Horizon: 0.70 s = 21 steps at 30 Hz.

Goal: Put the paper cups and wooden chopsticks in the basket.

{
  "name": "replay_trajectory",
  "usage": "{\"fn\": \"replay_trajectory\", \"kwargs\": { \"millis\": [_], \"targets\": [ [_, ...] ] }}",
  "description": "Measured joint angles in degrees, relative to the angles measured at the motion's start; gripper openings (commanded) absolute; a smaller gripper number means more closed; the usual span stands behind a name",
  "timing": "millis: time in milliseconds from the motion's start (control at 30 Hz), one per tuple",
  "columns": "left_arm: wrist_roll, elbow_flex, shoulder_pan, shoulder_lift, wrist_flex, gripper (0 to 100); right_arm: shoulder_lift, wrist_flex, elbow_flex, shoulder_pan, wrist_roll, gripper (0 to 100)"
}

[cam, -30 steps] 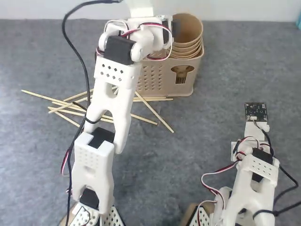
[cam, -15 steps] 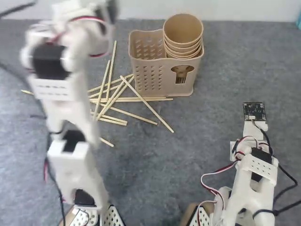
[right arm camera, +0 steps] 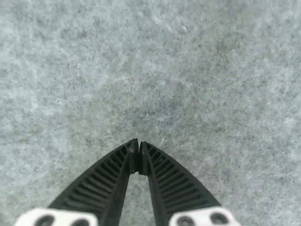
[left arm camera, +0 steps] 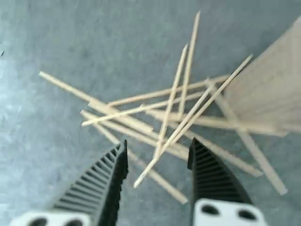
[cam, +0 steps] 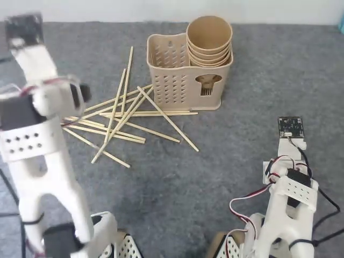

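Right gripper: closed, empty, low over grey carpet.
Left gripper: open, empty; has swung away from the basket to above the chopsticks.
Chopsticks: loose heap on the carpet, beside the basket.
Basket: cups stacked in one compartment, the other looks empty.
Remaining, probably: chopsticks.

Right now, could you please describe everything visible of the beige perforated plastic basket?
The beige perforated plastic basket stands upright on the grey carpeted table. It is rectangular, its walls dotted with small holes, with a larger cut-out in the front. A stack of brown paper cups stands in one end, rising above the rim; the other end looks empty. Loose wooden chopsticks lie by its front foot, some seemingly touching it.
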Motion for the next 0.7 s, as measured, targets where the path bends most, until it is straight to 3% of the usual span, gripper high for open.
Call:
{"fn": "replay_trajectory", "kwargs": {
  "millis": [167, 267, 600, 700],
  "targets": [
    [-3.9, 27.3, -1.1, -3.3, -20.6, 20, 0.0, 0.0, 0.0, 0.0, 0.2, 0.8],
    [-4.0, 36.9, -0.8, -3.5, -30.2, 20, 0.0, 0.2, 0.0, 0.0, 1.3, 0.8],
    [3.0, 41.5, 3.1, -4.0, -32.1, 20, 0.0, 0.2, 0.0, -1.1, 1.9, 0.8],
    [3.5, 45.5, 3.3, -4.3, -35.9, 19, 0.0, 0.2, 0.0, -1.1, 1.9, 0.8]
  ]
}}
